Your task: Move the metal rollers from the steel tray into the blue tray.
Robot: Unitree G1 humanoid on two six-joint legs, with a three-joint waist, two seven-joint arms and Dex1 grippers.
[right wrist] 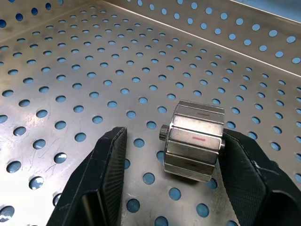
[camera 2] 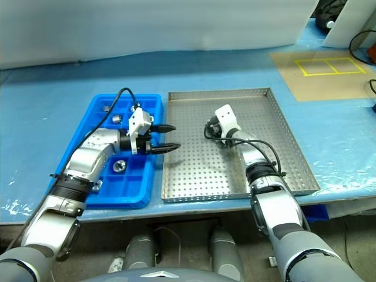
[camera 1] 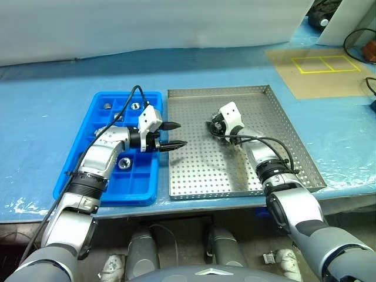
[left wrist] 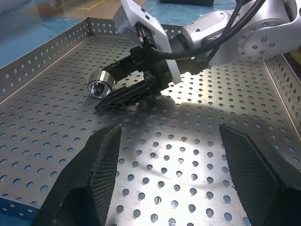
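The steel tray (camera 1: pixel 194 182) lies at centre, with the blue tray (camera 1: pixel 141 189) just off its left side. One metal roller (right wrist: pixel 194 139) lies on the perforated floor between the fingers of my right gripper (right wrist: pixel 174 136). It touches one finger and a gap separates it from the other, so the jaws stand open around it. The same roller (left wrist: pixel 98 86) shows at the tips of that gripper in the left wrist view. My left gripper (camera 1: pixel 176 134) hovers open and holds nothing over the gap between the two trays, pointing right. Five rollers (camera 1: pixel 125 163) sit in the blue compartments.
A tan mat with yellow tape squares (camera 1: pixel 326 63) lies at the back right on the blue table cover. Black cables (camera 1: pixel 361 41) trail at the far right. The table's front edge (camera 1: pixel 194 205) runs just below both trays.
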